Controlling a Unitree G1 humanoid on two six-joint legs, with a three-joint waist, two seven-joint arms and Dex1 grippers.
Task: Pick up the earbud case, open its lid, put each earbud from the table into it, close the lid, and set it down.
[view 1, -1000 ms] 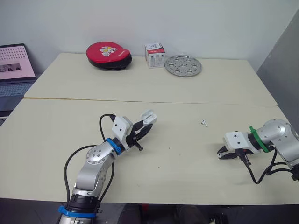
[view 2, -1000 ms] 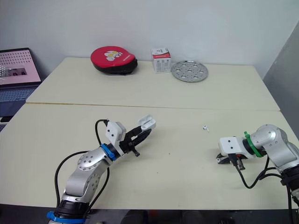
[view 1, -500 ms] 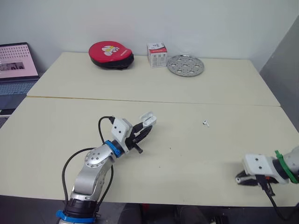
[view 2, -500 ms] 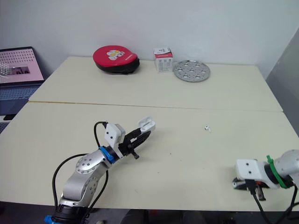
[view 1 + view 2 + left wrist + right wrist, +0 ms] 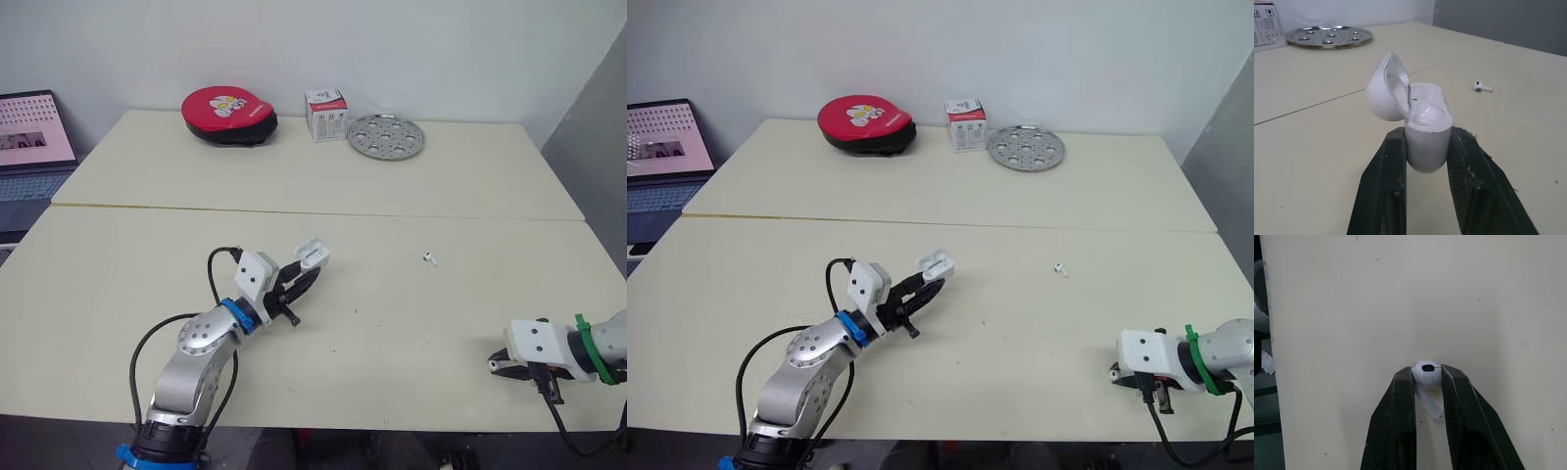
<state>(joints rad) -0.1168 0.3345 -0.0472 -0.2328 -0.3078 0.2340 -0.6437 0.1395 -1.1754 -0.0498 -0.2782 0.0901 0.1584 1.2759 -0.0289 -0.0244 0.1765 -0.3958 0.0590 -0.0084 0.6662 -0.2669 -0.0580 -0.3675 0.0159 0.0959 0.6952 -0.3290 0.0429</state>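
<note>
right tool [image 5: 1427,375] pinches one earbud [image 5: 1425,368] by its head, near-right corner of the surface [image 5: 392,333] | left tool [image 5: 1426,142] clamps earbud case [image 5: 1425,120], lid open, above near-left half | second earbud [image 5: 428,258] loose toward right edge | risk: rounded head may twist or slip, stem missing its socket

We see a glossy white plastic earbud case [image 5: 1425,122] between the matt, scuffed black fingers [image 5: 1385,188] of the left gripper [image 5: 1427,136]; the right gripper [image 5: 1427,374] pinches a glossy plastic earbud [image 5: 1425,368] over the smooth matt table [image 5: 1352,308].
</note>
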